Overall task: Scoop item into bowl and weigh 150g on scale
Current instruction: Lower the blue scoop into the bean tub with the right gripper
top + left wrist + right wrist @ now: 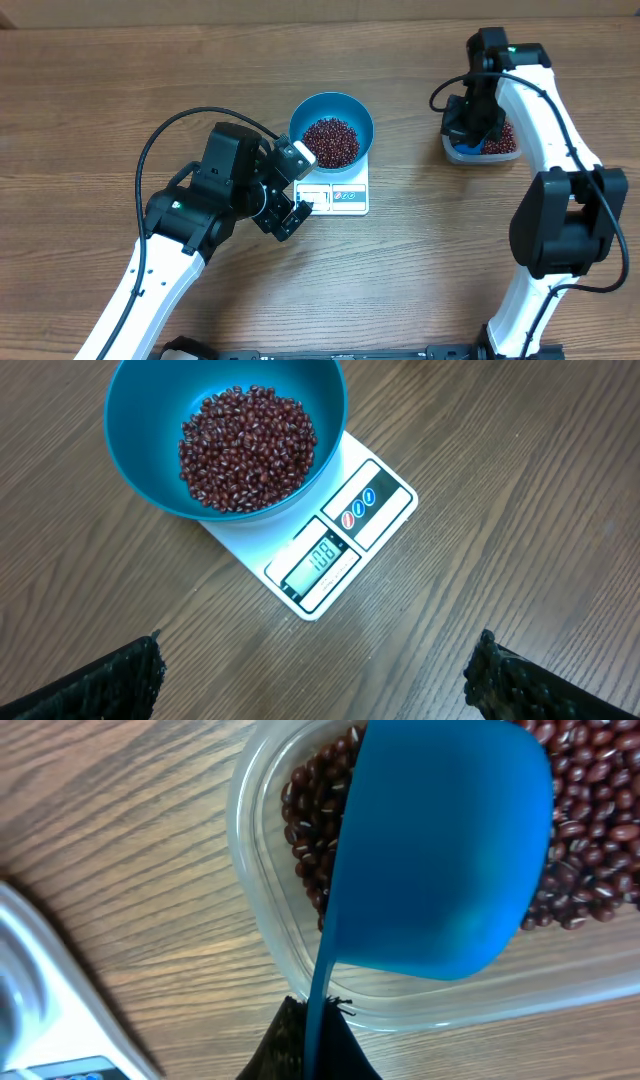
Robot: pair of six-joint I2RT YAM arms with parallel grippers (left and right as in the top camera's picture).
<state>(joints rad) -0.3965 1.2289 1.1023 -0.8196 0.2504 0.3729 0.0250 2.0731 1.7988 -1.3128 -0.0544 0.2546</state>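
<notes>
Table (100,80), wood grain, both arms in view. My left pincer (315,685) stands wide, nothing between the fingers, on the near-left side of the scale (375,500). In the wrist view both fingertips (125,675) sit at the bottom corners, with bare wood between them. From overhead one fingertip lies close to the near-left edge of the bowl (135,430); the wrist view shows it apart from bowl and scale. The bowl is deep blue and upright, and rests on the far part of the white scale. The display window and the buttons are uncovered along the near edge. The display is lit; the digits look like 108, though they are small. The beans (247,448) form a loose dark red-brown heap across the bowl's bottom, well below the rim. More beans lie in a clear plastic tub (250,880) at the far right of the table, well apart from the scale. My right pincer (312,1045) is clamped on the thin handle of a blue scoop (440,850). The scoop's cup is over the tub, and its smooth outer side faces the wrist camera and hides much of the beans there. I cannot tell if the cup touches the beans or holds any.
</notes>
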